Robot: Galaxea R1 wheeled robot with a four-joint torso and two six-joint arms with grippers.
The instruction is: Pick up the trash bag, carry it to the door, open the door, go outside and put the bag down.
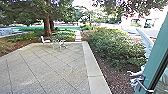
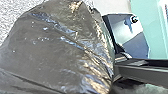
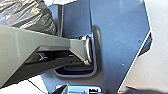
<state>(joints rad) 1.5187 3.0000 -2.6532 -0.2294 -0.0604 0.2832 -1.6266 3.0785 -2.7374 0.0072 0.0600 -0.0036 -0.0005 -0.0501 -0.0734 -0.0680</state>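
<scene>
The head view looks from high on the robot, forward and down across the paving (image 1: pixel 52 67) to a tree (image 1: pixel 47 22), with a green frame (image 1: pixel 155 53) close at one edge. The left wrist view faces the trash bag (image 2: pixel 57 50) from very near. The right wrist view looks closely at the robot's dark plate (image 3: pixel 117 37); both wrist views take in the bag.
</scene>
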